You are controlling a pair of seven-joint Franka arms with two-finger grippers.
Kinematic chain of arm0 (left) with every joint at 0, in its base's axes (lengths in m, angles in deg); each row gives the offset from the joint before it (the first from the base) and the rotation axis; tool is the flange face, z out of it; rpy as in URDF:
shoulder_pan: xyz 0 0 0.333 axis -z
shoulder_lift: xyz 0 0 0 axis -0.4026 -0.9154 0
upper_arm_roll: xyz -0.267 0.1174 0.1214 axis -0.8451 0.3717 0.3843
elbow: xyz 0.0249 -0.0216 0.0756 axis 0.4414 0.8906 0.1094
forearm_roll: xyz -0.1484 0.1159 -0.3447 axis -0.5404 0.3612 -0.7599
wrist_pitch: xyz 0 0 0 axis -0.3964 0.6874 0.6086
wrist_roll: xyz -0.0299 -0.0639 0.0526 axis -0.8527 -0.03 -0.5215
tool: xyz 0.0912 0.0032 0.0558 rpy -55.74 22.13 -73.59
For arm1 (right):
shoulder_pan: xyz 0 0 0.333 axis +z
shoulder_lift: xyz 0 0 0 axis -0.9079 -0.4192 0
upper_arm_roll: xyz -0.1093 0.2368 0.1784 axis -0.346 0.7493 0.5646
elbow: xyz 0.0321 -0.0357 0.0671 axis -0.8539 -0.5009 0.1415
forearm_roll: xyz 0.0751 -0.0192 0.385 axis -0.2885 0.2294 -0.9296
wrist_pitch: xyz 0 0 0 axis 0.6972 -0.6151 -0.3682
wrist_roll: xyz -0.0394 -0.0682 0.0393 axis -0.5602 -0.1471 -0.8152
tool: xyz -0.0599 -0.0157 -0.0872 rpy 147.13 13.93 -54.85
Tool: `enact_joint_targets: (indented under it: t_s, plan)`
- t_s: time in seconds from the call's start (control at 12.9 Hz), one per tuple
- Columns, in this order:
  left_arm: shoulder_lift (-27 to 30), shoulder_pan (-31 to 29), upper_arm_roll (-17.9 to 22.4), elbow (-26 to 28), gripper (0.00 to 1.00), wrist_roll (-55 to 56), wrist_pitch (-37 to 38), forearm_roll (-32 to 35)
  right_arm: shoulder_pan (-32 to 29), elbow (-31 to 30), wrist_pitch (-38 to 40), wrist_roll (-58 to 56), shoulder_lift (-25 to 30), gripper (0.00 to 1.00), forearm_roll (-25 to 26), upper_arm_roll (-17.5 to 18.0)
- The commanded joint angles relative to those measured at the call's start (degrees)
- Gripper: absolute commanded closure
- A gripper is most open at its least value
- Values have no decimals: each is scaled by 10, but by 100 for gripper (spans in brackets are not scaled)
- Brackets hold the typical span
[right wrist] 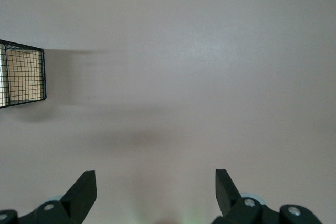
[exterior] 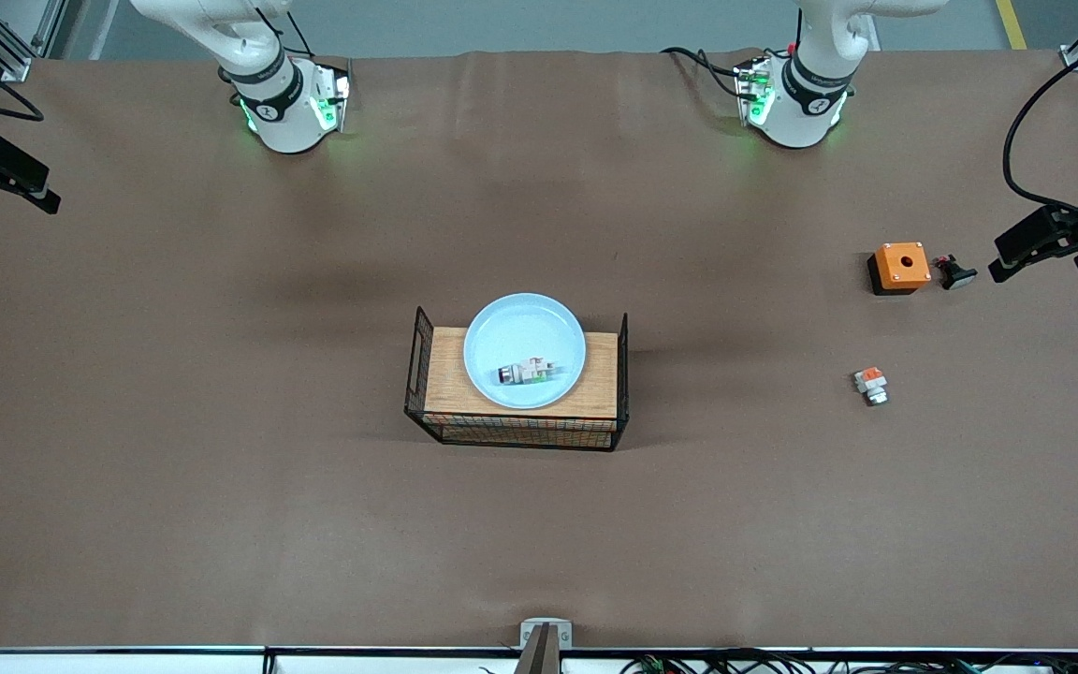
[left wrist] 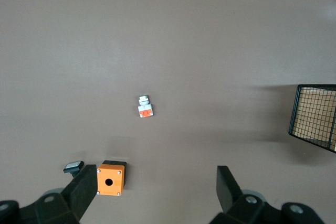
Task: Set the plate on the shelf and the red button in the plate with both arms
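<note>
The pale blue plate (exterior: 525, 323) sits on a wooden-topped wire rack (exterior: 601, 374) in the middle of the table. The red button (exterior: 525, 373), a small white-and-grey unit with a green patch, lies on its side in the plate. Both grippers show in the front view. My left gripper (left wrist: 156, 182) is open and empty, high over the table beside an orange box (left wrist: 110, 180). My right gripper (right wrist: 155, 182) is open and empty, high over bare table, with one end of the rack (right wrist: 21, 74) in its view.
Toward the left arm's end of the table stand the orange box (exterior: 900, 267), a black button with a pale cap (exterior: 956, 274) beside it, and a white unit with an orange top (exterior: 871, 384) nearer the front camera. The rack's wire end (left wrist: 315, 116) shows in the left wrist view.
</note>
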Motion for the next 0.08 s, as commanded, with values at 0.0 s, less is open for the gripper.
enact_joint_targets:
  t_s: [0.0]
  plan:
    - [0, 0, -3, -8, 0, -1, 0, 9, 2, -13, -9, 1, 13, 0, 9, -1]
